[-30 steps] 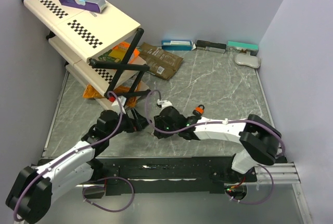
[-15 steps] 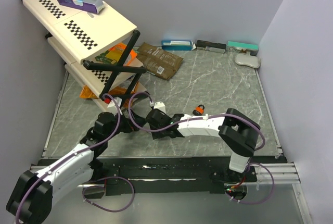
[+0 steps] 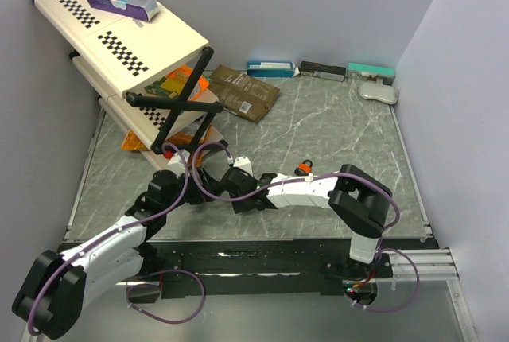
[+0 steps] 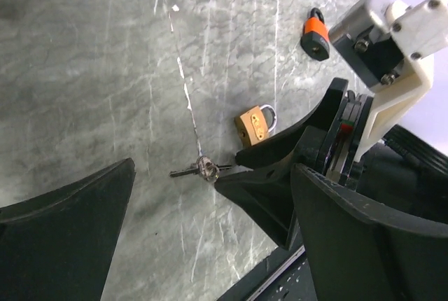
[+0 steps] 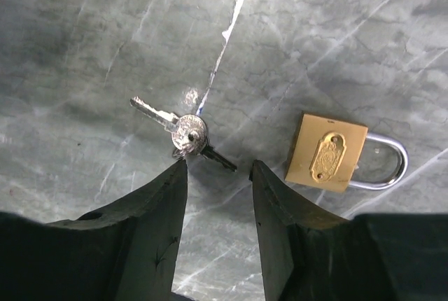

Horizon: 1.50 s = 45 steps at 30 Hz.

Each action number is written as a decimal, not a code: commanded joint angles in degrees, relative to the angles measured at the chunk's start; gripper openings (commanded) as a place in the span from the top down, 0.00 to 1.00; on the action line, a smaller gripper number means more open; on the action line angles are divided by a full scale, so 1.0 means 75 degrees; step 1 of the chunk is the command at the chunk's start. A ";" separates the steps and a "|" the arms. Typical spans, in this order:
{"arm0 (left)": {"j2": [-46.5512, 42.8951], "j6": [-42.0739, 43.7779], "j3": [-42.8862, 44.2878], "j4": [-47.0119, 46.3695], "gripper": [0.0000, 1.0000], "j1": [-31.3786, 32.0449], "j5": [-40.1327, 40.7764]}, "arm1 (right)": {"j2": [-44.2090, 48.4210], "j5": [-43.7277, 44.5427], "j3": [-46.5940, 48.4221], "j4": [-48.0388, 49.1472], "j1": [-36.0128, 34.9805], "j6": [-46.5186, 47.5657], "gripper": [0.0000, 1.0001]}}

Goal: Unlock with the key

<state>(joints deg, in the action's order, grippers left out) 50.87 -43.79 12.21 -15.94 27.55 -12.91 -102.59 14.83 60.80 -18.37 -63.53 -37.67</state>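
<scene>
Silver keys (image 5: 183, 133) flat on marbled table (image 5: 84, 35); rectangular brass padlock (image 5: 327, 152) just beside; right gripper (image 5: 218, 175) parted, empty; left gripper (image 4: 213, 171) wide, empty

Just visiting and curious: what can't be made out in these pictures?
Right wrist view: the keyhole of the rectangular brass padlock does not show.
Left wrist view: the small orange-and-black padlock is too small for detail.
Top view: the robot arms cover the brass padlock and the ringed silver keys.

The arms (image 3: 111, 250) have white shells, black joints, purple cables (image 3: 208, 145) and black claws (image 5: 219, 168).
</scene>
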 commanded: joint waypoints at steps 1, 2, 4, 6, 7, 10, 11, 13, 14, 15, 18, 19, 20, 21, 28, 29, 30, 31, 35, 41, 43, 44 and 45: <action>0.0084 -0.0736 0.0130 -0.0511 0.01 -0.0170 -0.0236 | -0.0279 -0.0044 0.0460 0.0305 -0.0143 0.0218 0.51; 0.0084 -0.0747 0.0130 -0.0522 0.00 -0.0170 -0.0225 | -0.0279 -0.0044 0.0460 0.0386 -0.0143 0.0241 0.51; 0.0108 -0.0747 0.0130 -0.0546 0.01 -0.0170 -0.0236 | -0.0279 -0.0055 0.0472 0.0469 -0.0155 0.0288 0.51; 0.0119 -0.0759 0.0118 -0.0558 0.01 -0.0170 -0.0271 | -0.0291 -0.0172 0.0472 0.0586 -0.0143 0.0323 0.51; 0.0131 -0.0759 0.0107 -0.0569 0.01 -0.0170 -0.0260 | -0.0291 -0.0242 0.0472 0.0633 -0.0143 0.0347 0.51; 0.0143 -0.0736 0.0130 -0.0534 0.01 -0.0170 -0.0306 | -0.0151 -0.0336 0.0449 0.0715 -0.0143 0.0312 0.51; 0.0131 -0.0736 0.0142 -0.0534 0.01 -0.0170 -0.0306 | -0.0092 -0.0337 0.0367 0.0750 -0.0155 0.0300 0.52; 0.0131 -0.0724 0.0142 -0.0522 0.01 -0.0170 -0.0295 | 0.0060 -0.0302 0.0308 0.0785 -0.0155 0.0288 0.52; 0.0131 -0.0724 0.0154 -0.0534 0.01 -0.0170 -0.0306 | 0.0107 -0.0313 0.0262 0.0809 -0.0132 0.0288 0.51; 0.0131 -0.0724 0.0142 -0.0534 0.01 -0.0170 -0.0306 | 0.0154 -0.0336 0.0238 0.0855 -0.0143 0.0288 0.51; 0.0190 -0.0724 0.0154 -0.0557 0.00 -0.0170 -0.0342 | 0.0295 -0.0500 0.0121 0.1089 -0.0155 0.0312 0.50; 0.0225 -0.0724 0.0165 -0.0558 0.01 -0.0170 -0.0365 | 0.0376 -0.0524 0.0074 0.1148 -0.0155 0.0323 0.49; 0.0236 -0.0712 0.0189 -0.0558 0.01 -0.0170 -0.0377 | 0.0424 -0.0559 -0.0031 0.1207 -0.0166 0.0300 0.49; 0.0237 -0.0712 0.0200 -0.0558 0.01 -0.0181 -0.0388 | 0.0471 -0.0652 -0.0113 0.1288 -0.0166 0.0277 0.48; -0.0044 -0.0350 0.0317 -0.0442 0.01 -0.0170 -0.0471 | 0.0892 -0.0688 -0.0464 0.1582 -0.0166 0.0312 0.46; -0.0184 -0.0279 0.0399 -0.0348 0.01 -0.0170 -0.0436 | 0.0963 -0.0723 -0.0547 0.1768 -0.0155 0.0289 0.45; -0.0255 -0.0209 0.0423 -0.0254 0.00 -0.0170 -0.0412 | 0.1102 -0.0735 -0.0640 0.1886 -0.0155 0.0288 0.44; -0.0337 -0.0034 0.0481 -0.0021 0.01 -0.0158 -0.0366 | 0.1150 -0.0758 -0.0769 0.1980 -0.0155 0.0300 0.43; -0.0817 0.0541 0.0960 0.0716 0.02 0.0052 -0.0097 | 0.1291 -0.0805 -0.0770 0.2156 -0.0166 0.0405 0.40; -0.0854 0.1022 0.1652 0.1457 0.02 0.1072 0.0806 | 0.1081 -0.0829 -0.0536 0.2133 -0.0155 0.0476 0.39; -0.0818 0.1057 0.1817 0.1808 0.02 0.1224 0.1063 | 0.0870 -0.0782 -0.0419 0.2017 -0.0166 0.0476 0.39; -0.0853 0.1011 0.1911 0.1926 0.02 0.1225 0.1181 | 0.0811 -0.0736 -0.0372 0.1958 -0.0143 0.0476 0.40; -0.0888 0.0964 0.1946 0.2101 0.02 0.1225 0.1321 | 0.0706 -0.0700 -0.0325 0.1911 -0.0155 0.0487 0.41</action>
<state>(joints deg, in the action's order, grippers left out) 44.84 -36.53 21.67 0.49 34.28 -5.15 -95.59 13.06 54.72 -7.94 -62.59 -36.29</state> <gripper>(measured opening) 0.978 0.597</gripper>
